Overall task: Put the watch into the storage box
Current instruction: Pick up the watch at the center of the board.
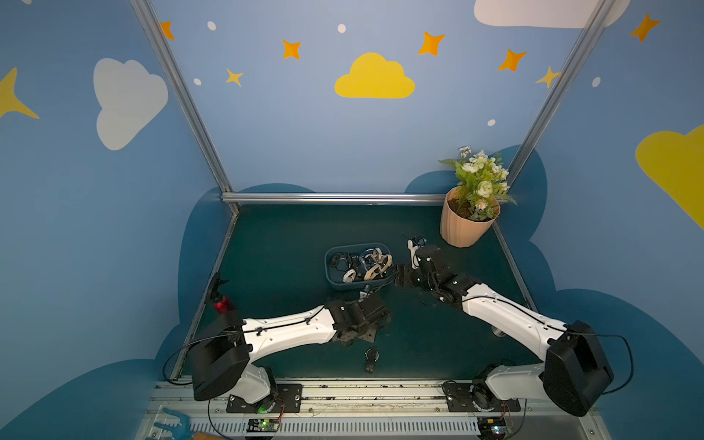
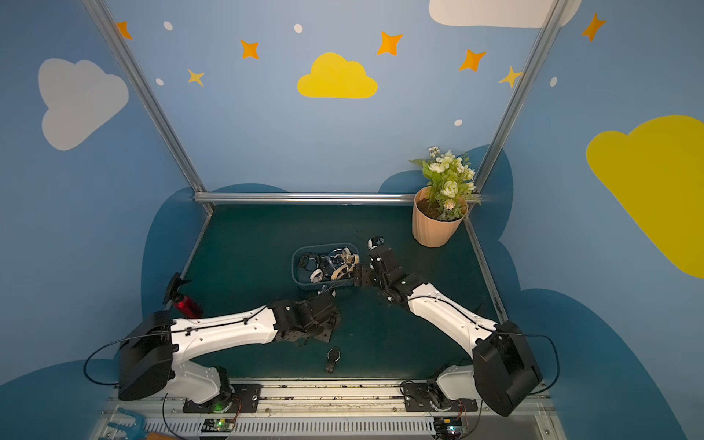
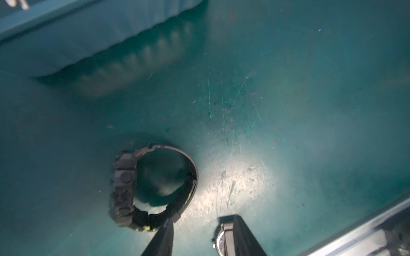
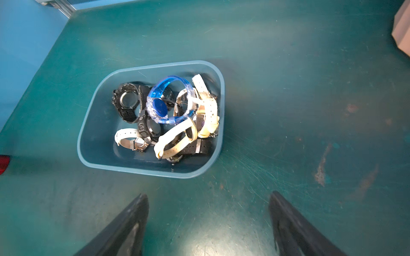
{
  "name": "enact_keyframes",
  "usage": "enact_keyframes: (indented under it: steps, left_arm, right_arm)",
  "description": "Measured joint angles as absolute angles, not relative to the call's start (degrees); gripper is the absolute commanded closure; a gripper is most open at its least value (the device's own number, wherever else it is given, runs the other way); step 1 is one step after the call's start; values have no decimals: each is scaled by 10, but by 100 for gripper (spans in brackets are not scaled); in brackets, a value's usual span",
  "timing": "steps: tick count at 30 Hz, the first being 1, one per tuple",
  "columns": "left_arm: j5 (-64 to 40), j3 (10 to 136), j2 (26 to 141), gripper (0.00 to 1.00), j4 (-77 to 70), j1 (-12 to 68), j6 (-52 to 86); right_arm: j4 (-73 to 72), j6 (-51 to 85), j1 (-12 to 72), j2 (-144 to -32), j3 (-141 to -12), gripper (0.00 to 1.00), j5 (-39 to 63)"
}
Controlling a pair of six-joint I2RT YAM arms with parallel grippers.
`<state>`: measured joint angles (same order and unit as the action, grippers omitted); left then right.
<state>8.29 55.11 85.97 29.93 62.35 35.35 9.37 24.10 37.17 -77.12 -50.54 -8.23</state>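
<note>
Left gripper (image 3: pixel 200 218) pointed down over green table (image 3: pixel 288 110); fingers (image 3: pixel 163 237) part-way apart, bare table in the gap, clamped on nothing. Black watch (image 3: pixel 124 184) on its side on the table, strap closed into a loop; loop partly behind tip of one finger, outside the gap. Touching or not: cannot tell. Round silver object (image 3: pixel 219 241) against inner face of other finger, mostly cut off, not identifiable.

Black watch likewise in both top views (image 1: pixel 369 367) (image 2: pixel 330 366): on open table between left gripper and front rail (image 1: pixel 343 388), well outside storage box (image 4: pixel 97 133). Same watch as in left wrist view or another: cannot tell.

Right gripper (image 4: pixel 208 194) with fingers spread wide, empty, above bare table, aimed at storage box. In both top views, just beside box end nearer the flower pot (image 1: pixel 463 228); apart from it in right wrist view.

Storage box upright near table centre. Inside: heap of watches (image 4: pixel 177 133), blue translucent watch (image 4: pixel 158 106) on top, cream and white straps (image 4: pixel 207 106) toward one end, chunky dark cases toward the other, metal-cased watch (image 4: pixel 139 145) with white strap near the rim.

Peach ribbed flower pot with white blooms at back right corner. Red spray bottle (image 1: pixel 221 303) at left table edge, beside left forearm.
</note>
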Motion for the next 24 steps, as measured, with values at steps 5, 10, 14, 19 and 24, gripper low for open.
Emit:
enact_keyframes:
  steps: [5, 10, 14, 19, 24]
  left_arm:
    - [77, 568, 904, 64, 300, 618, 345]
    - [57, 569, 927, 63, 298, 597, 345]
    - [44, 568, 936, 63, 293, 581, 345]
    - [30, 568, 958, 64, 287, 570, 344]
    - [21, 570, 984, 73, 286, 569, 343]
  right_arm:
    - [99, 242, 371, -771, -501, 14, -87]
    - [103, 242, 369, -770, -501, 14, -90]
    - [103, 242, 367, -768, -501, 14, -91]
    - [103, 242, 364, -768, -500, 14, -92]
    - [103, 242, 363, -768, -500, 14, -92]
